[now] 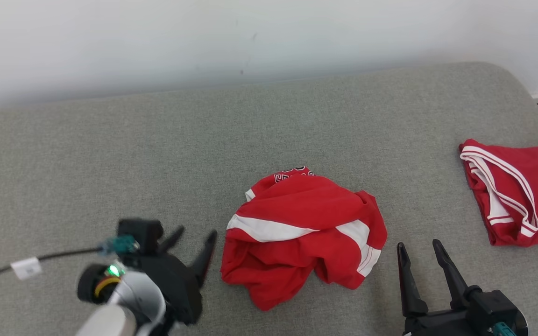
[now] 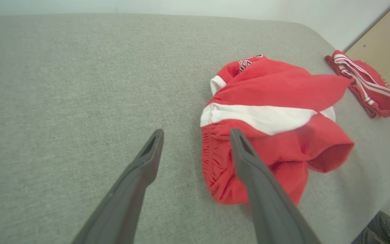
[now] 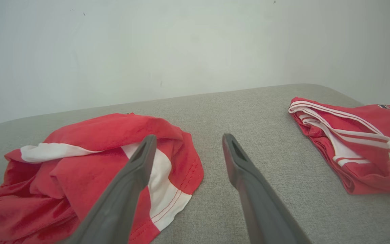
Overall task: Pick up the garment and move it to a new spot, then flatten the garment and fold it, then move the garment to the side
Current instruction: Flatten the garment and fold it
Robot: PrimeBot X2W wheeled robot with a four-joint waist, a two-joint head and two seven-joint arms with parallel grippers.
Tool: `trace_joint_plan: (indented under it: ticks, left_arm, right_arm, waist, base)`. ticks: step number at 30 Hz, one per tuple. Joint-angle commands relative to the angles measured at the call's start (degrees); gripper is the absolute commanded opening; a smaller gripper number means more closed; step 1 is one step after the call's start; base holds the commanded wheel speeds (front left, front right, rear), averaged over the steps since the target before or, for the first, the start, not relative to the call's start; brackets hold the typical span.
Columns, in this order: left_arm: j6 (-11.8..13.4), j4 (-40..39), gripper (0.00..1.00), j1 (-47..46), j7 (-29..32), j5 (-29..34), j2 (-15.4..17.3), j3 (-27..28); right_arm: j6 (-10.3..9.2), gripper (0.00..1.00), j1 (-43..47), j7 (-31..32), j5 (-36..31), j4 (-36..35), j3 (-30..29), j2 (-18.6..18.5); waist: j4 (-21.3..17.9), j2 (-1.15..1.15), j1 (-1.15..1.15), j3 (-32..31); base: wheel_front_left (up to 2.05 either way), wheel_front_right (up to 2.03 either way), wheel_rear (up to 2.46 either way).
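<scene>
The garment (image 1: 302, 231) is a red pair of shorts with white stripes, lying crumpled in a heap at the middle of the grey cushion (image 1: 110, 154). My left gripper (image 1: 196, 239) stands open just left of the heap, its right finger close to the elastic waistband. In the left wrist view the garment (image 2: 276, 125) lies ahead and to the right, and the left gripper (image 2: 196, 139) holds nothing. My right gripper (image 1: 417, 247) is open near the front edge, right of the heap. The right wrist view shows the garment (image 3: 90, 169) at the left, beside the open right gripper (image 3: 188, 145).
A second red garment (image 1: 512, 191) with white trim lies folded at the cushion's right end, also in the wrist views (image 2: 364, 81) (image 3: 354, 142). A pale wall (image 1: 250, 37) runs behind the cushion. A black cable with a white tag (image 1: 26, 267) trails from my left wrist.
</scene>
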Motion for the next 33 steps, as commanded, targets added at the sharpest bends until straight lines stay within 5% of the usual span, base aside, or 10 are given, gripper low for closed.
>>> trace_joint_plan:
  ticks: [1, 12, 19, 30, 32, 33]
  left_arm:
    - [0.22, -0.41, 1.0, -1.57, 0.08, -0.08, 0.32, 0.54]
    - [-5.53, 11.36, 1.0, -13.88, 11.44, -3.27, 0.48, -1.97]
    - [-6.81, 17.33, 1.0, -17.33, 18.38, -4.56, 0.44, -4.44]
    - [-8.46, 20.25, 1.0, -18.31, 21.45, -3.03, -1.49, -10.13]
    - [-8.73, 20.31, 0.79, -18.23, 21.8, -2.47, -1.61, -11.49]
    - [-8.85, 20.39, 0.5, -18.33, 21.87, -2.15, -1.75, -12.14]
  right_arm:
    - [-0.13, 1.0, -0.33, -0.02, -0.28, -0.02, 0.18, 0.17]
    - [-0.13, 1.0, -2.66, -0.02, -0.42, -0.58, 0.34, 0.18]
    - [-0.13, 1.0, -3.15, -0.02, -0.63, -0.91, -0.03, 0.18]
    - [-0.13, 1.0, -3.59, -0.02, -0.69, -0.86, 0.79, 0.18]
    - [-0.13, 1.0, -3.61, -0.02, -0.74, -0.9, 0.84, 0.18]
    - [-0.13, 1.0, -3.61, -0.02, -0.74, -0.92, 0.85, 0.18]
  waist:
    - [-0.14, 0.0, 0.01, 0.27]
    - [-4.24, 0.0, 0.01, 5.02]
    - [-5.65, 0.0, 0.01, 6.45]
    - [-4.82, 0.0, 0.01, 6.53]
    - [-4.66, 0.0, 0.01, 6.4]
    - [-4.6, 0.0, 0.01, 6.34]
  base:
    - [0.0, 0.0, 0.0]
    - [0.0, 0.0, 0.0]
    - [0.0, 0.0, 0.0]
    - [0.0, 0.0, 0.0]
    - [0.0, 0.0, 0.0]
    - [0.0, 0.0, 0.0]
